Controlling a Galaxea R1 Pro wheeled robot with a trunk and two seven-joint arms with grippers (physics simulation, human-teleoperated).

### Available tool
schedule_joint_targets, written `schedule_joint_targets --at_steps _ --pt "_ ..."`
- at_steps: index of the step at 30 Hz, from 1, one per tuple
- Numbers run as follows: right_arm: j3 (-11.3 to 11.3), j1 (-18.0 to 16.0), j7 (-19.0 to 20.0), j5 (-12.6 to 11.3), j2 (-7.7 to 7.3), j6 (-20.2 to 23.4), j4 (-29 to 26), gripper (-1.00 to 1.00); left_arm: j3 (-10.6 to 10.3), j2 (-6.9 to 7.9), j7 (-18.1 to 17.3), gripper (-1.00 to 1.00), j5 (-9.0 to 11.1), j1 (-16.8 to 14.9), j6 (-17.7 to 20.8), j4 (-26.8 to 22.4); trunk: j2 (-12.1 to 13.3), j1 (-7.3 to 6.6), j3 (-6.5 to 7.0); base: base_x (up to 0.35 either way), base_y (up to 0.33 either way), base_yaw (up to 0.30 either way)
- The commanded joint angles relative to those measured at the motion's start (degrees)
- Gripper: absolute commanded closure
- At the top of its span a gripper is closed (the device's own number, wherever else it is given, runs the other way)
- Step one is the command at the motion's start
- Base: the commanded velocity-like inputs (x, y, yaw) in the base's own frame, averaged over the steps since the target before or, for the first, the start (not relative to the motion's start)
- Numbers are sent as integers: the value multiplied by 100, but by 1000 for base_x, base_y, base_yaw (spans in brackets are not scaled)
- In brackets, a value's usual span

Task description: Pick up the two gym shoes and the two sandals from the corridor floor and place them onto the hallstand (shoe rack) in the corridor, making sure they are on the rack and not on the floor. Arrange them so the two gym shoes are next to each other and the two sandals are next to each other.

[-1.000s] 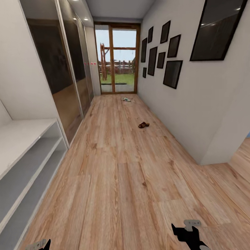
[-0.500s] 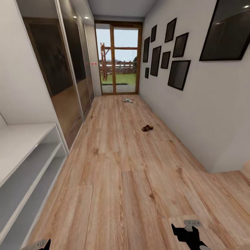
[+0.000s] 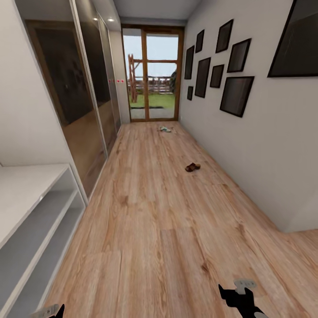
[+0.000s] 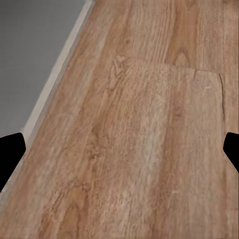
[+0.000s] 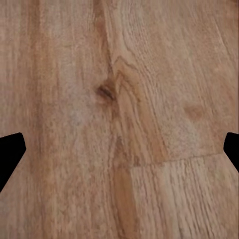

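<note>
Something small and brown, the sandals (image 3: 192,167), lies on the corridor floor (image 3: 150,221) midway down the hall near the right wall; I cannot tell one from two. The gym shoes (image 3: 164,129) are a small white and green shape far off by the glass door. The hallstand (image 3: 31,183), light grey with a bench top and two bare low shelves, stands at the left. My left gripper (image 3: 56,311) and right gripper (image 3: 236,295) hang low at the near edge, far from all shoes. In the wrist views the left gripper (image 4: 119,152) and right gripper (image 5: 119,149) are open over bare planks.
Dark mirrored sliding wardrobe doors (image 3: 75,101) run along the left wall past the hallstand. Several black picture frames (image 3: 236,95) hang on the right wall, whose corner (image 3: 287,229) juts out at the near right. A glass door (image 3: 152,70) closes the far end.
The whole picture has shifted: the camera has advanced down the corridor, so the hallstand and the wall corner have slid toward the edges. Both grippers keep their place in the picture.
</note>
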Motion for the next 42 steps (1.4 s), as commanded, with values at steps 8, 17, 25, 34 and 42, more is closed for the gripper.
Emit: schedule_joint_targets --at_steps 8,17,25,34,42 --pt "26 -3 35 -61 -21 -23 6 -100 17 0 -59 -100 68 -4 -4 8 -2 3 -5 335 152 0" --pt "26 -1 35 -61 -25 -23 6 -100 12 -1 -59 -100 62 -5 -4 4 -2 3 -5 336 62 0" --pt "26 -1 35 -61 -25 -23 7 -100 16 6 -59 -100 67 -6 -4 -1 -2 3 -5 339 4 0" --pt "26 3 35 -61 -25 -23 7 -100 17 8 -59 -100 78 -3 -4 -1 -2 3 -5 339 0 0" --pt "26 3 35 -61 -25 -23 6 -100 17 8 -59 -100 94 -3 -4 -1 -2 3 -5 341 0 0"
